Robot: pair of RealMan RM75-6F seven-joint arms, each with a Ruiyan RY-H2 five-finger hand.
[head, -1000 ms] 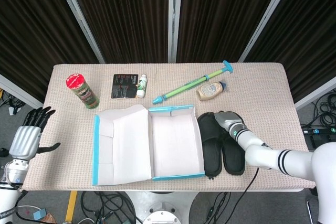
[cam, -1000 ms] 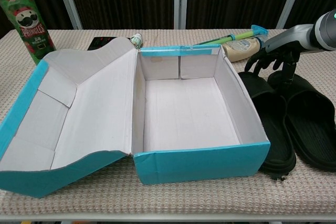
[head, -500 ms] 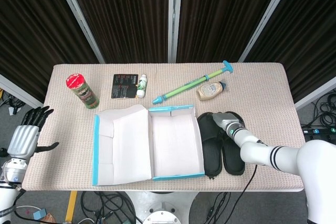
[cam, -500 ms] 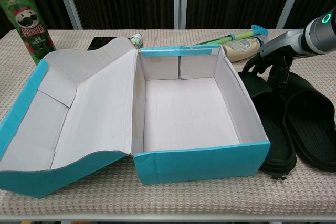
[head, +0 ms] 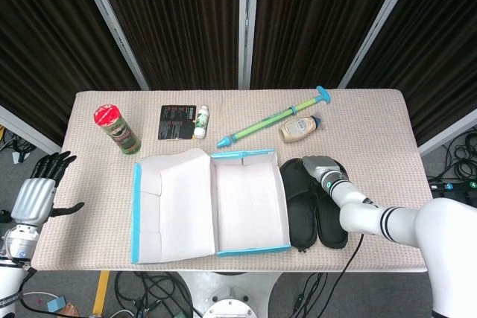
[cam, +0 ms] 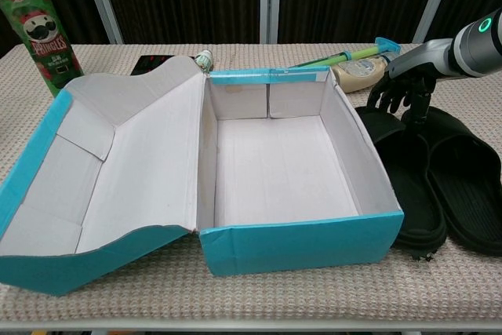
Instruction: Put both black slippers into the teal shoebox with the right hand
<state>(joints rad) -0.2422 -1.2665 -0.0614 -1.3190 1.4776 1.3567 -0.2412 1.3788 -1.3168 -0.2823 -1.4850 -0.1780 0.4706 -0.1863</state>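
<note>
1. The two slippers (head: 317, 202) lie side by side on the tabletop (head: 373, 132), just right of the shoebox (head: 250, 202), toes toward the far edge.
2. The left slipper (cam: 404, 186) lies against the shoebox's right wall; the right slipper (cam: 467, 186) lies close beside it.
3. Our right hand (cam: 404, 88) is over the slippers' far ends, its fingers (cam: 392, 98) curled downward and reaching the straps. We cannot tell whether they grip a slipper or only touch it.
4. The shoebox stands open and empty, its lid (head: 171, 206) folded out flat to the left.
5. Beyond the slippers lie a squeeze bottle (head: 298, 128) and a long green-and-teal pump (head: 272, 118).
6. Farther left on the far side are a small white bottle (head: 201, 121), a black card (head: 177, 122) and a Pringles can (head: 117, 129).
7. Our left hand (head: 41, 188) hangs off the tabletop's left edge, fingers spread and holding nothing.
</note>
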